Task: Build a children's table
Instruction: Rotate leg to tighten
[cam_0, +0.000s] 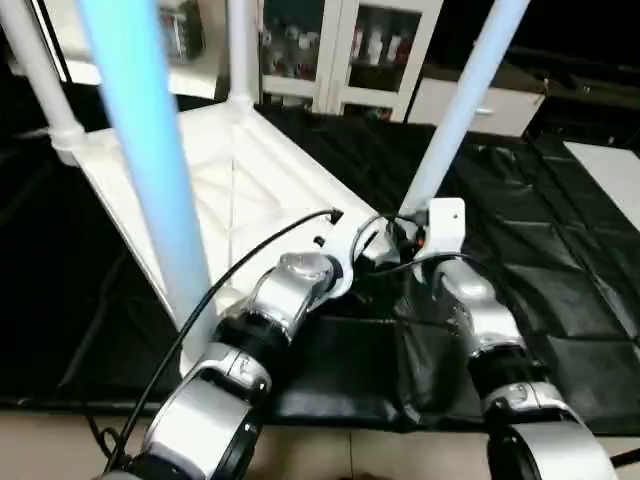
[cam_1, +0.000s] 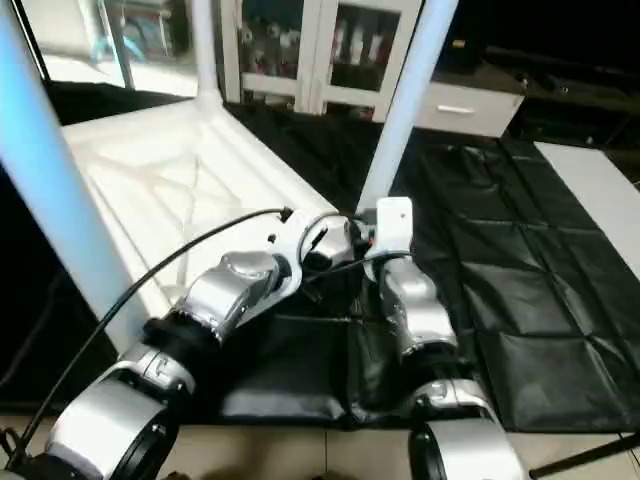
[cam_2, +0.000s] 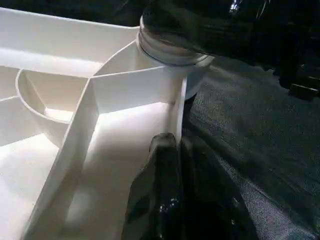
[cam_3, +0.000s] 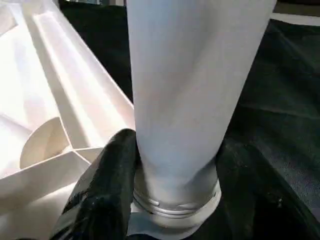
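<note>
1. The table top (cam_0: 250, 180) lies underside up on a black sheet (cam_0: 560, 290), legs standing in its corners.
2. Right hand (cam_3: 175, 165) is clamped around the near leg (cam_3: 190, 90) at its socket.
3. Left hand (cam_2: 175, 170), fingers together, is at the top's rim.

All 4 legs run off the top edge, near leg (cam_0: 150, 150) blurred. Right gripper (cam_3: 175, 165): both fingers (cam_3: 100, 190) visible, one on each side of the leg (cam_3: 190, 90). Top's (cam_0: 250, 170) near corner hidden under the forearms. Cabinet (cam_0: 340, 50) contents too blurred to identify.
</note>
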